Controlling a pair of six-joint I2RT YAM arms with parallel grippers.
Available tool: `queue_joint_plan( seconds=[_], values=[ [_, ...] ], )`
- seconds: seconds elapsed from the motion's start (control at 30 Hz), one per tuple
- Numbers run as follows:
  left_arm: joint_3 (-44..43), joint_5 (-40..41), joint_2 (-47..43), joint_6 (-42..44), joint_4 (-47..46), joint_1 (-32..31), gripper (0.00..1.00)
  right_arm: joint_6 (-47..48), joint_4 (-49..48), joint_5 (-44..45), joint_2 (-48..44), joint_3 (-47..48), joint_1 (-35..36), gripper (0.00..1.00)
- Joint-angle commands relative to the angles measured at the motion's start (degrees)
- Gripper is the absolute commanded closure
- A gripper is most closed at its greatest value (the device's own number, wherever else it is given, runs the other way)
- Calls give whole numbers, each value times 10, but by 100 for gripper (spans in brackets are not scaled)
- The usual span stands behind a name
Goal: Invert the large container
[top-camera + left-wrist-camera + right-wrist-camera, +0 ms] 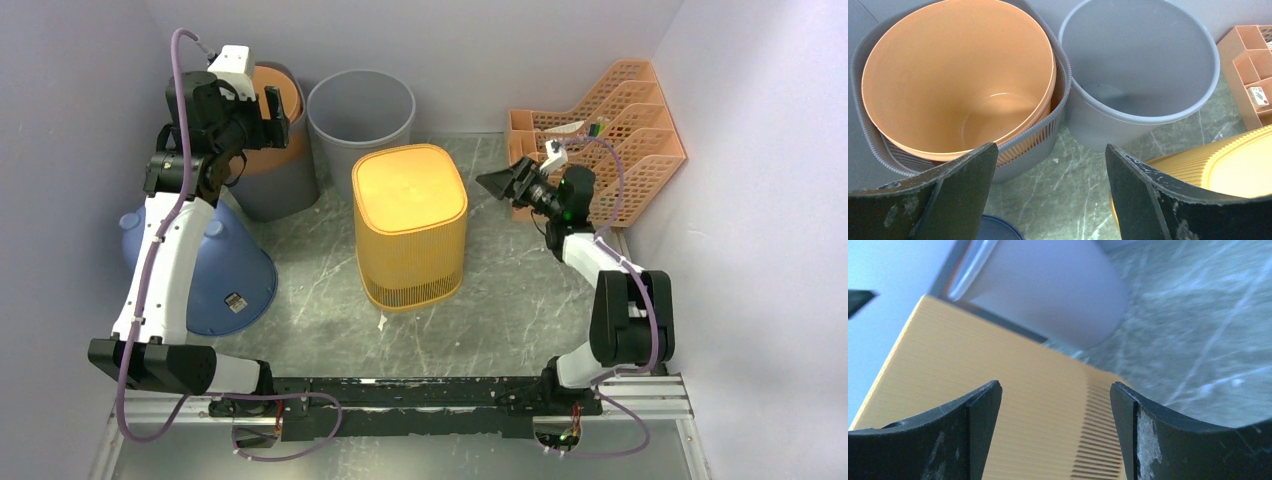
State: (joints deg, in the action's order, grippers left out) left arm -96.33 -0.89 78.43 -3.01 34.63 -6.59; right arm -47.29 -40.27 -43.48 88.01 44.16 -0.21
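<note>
Well, the big yellow ribbed plastic basket (410, 225) looks flipped already: flat bottom up, in the mid of the counter (520, 300). So push it left with the right gripper, left arm staying put. The right jaws are spread, empty, just beside its top right edge, not touching. The left jaws are spread too, well apart from it, over the orange round plastic bucket (958, 75).
</note>
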Motion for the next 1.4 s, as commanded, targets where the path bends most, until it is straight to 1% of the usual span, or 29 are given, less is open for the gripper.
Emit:
queue_joint_plan(
  seconds=[0.0, 0.03, 0.1, 0.17, 0.23, 0.3, 0.43, 0.6, 0.73, 0.9, 1.2, 1.37],
  values=[
    [-18, -12, 2, -4, -24, -7, 10, 187, 333, 168, -20, 72, 33, 20],
    [-20, -11, 3, -4, -23, -7, 10, 208, 368, 204, -21, 87, 47, 20],
    [-24, -8, 4, -3, -17, -8, 9, 249, 445, 302, -17, 125, 90, 20],
    [-28, -6, 4, 0, -11, -8, 10, 270, 493, 383, -15, 148, 132, 20],
    [-30, -4, 2, 1, -8, -8, 9, 274, 511, 425, -24, 140, 168, 20],
    [-38, -3, 5, 3, -3, -9, 9, 275, 519, 448, -29, 127, 191, 20],
    [-53, -10, 10, 0, 4, -9, 9, 268, 516, 453, -20, 103, 227, 20],
    [-60, -11, 7, -3, 2, -9, 9, 255, 521, 468, 5, 126, 289, 20],
    [-71, -15, 9, -5, 7, -9, 9, 242, 512, 468, 53, 180, 363, 20],
    [-84, -30, 5, -10, 10, -9, 9, 225, 497, 454, 129, 244, 418, 20],
    [-70, -31, -7, -7, 8, -9, 9, 228, 506, 430, 250, 398, 489, 20],
    [-58, -36, -8, -9, -1, -9, 9, 229, 511, 409, 297, 459, 513, 20]
  ],
)
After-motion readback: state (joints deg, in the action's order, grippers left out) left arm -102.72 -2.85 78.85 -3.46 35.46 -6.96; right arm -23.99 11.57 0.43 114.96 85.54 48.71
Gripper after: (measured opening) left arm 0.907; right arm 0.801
